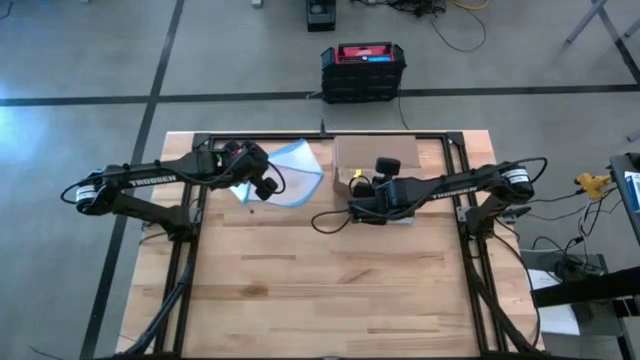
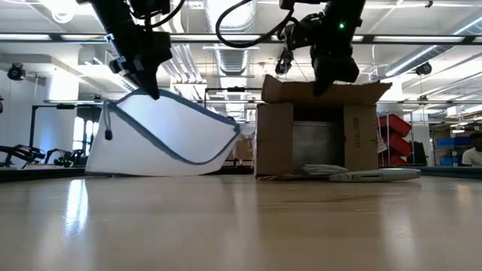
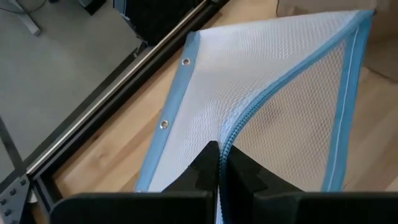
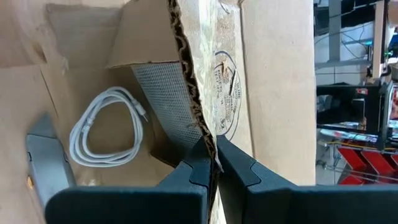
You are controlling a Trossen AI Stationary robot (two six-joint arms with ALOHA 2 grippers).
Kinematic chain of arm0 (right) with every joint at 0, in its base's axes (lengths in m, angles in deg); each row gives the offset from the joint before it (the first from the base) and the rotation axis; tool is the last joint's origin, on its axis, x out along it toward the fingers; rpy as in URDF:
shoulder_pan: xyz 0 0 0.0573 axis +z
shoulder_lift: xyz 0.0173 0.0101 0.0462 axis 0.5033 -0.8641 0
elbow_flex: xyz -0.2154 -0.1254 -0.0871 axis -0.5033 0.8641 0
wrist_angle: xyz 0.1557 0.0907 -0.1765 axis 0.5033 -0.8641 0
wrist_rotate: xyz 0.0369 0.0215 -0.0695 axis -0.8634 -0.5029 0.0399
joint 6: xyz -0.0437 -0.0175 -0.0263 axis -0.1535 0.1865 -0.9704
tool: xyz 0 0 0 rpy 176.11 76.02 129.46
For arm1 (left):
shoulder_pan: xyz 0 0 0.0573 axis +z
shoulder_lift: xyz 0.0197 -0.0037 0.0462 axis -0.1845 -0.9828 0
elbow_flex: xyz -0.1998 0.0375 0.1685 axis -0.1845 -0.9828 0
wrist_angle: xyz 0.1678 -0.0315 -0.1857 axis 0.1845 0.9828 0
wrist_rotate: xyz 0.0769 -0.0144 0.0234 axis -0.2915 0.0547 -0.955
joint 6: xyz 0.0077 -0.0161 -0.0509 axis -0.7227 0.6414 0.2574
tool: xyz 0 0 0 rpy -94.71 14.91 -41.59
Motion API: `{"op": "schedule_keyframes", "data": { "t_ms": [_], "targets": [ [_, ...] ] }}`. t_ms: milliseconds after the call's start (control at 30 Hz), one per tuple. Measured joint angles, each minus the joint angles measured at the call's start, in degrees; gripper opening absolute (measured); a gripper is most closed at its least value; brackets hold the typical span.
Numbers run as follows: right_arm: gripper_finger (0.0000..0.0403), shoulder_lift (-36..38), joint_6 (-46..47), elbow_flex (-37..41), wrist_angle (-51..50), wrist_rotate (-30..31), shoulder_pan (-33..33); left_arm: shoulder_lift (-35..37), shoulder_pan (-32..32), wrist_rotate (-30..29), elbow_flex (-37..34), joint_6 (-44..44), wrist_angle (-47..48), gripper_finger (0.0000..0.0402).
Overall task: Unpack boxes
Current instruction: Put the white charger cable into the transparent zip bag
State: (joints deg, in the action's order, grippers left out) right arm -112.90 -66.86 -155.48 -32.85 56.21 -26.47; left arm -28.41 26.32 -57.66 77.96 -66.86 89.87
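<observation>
A white mesh pouch (image 1: 292, 168) with a blue edge and a zipper stands tilted at the table's far left, its lower edge (image 2: 151, 172) on the wood. My left gripper (image 3: 219, 150) is shut on it from above. A brown cardboard box (image 1: 382, 158) lies at the far middle, its open side facing the near edge (image 2: 316, 139). My right gripper (image 4: 214, 146) is shut on the box's upper flap. Inside the box lie a coiled white cable (image 4: 106, 127), a grey flat thing (image 4: 43, 162) and a grey mesh-textured piece (image 4: 168, 99). My left gripper pinches the pouch along its zipper line (image 3: 225, 134) between its two fingers. The fingers slant down from the table's left side. The pouch's held upper part (image 2: 162, 94) is raised and its lower edge stays on the table. My right gripper pinches the torn edge of the box's cardboard flap (image 4: 200, 127) between its two fingers. It comes slanting down from the table's right side. The flap (image 2: 324, 90) stands out over the box's opening, and the box rests on the table.
A black-and-red case (image 1: 362, 70) stands on the floor beyond the far edge. A black metal frame (image 1: 400, 135) runs along the table's far side. Flat pale items (image 2: 369, 175) lie on the wood in front of the box. The near half of the table (image 1: 330, 290) is bare wood.
</observation>
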Motion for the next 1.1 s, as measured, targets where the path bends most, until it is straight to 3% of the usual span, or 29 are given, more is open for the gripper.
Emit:
{"op": "schedule_keyframes", "data": {
  "t_ms": [233, 500, 667, 900, 1100],
  "targets": [
    [0.0021, 0.4, -0.6, -0.6, -0.4, -1.2, 0.3, 0.0, -0.1, 0.3, 0.0, 0.7, -0.4, 0.0],
    [0.0131, 1.6, -0.3, -3.2, -0.6, -3.0, 0.8, 0.0, -0.5, 1.9, 0.0, 2.5, -0.5, 0.0],
    [0.0173, 4.6, 5.0, -6.3, -0.8, -3.3, 2.1, 0.0, -1.6, 1.9, 0.0, 4.4, -0.5, 0.0],
    [0.0181, 9.8, 11.5, -5.4, -0.9, -10.2, 9.8, 0.0, -4.3, 1.9, 0.0, 8.1, -0.5, 0.0],
    [0.017, 10.6, 19.9, 4.9, 6.2, -9.4, 19.8, 0.0, -6.8, 2.0, 0.0, 10.1, -0.9, 0.0]
  ]
}}
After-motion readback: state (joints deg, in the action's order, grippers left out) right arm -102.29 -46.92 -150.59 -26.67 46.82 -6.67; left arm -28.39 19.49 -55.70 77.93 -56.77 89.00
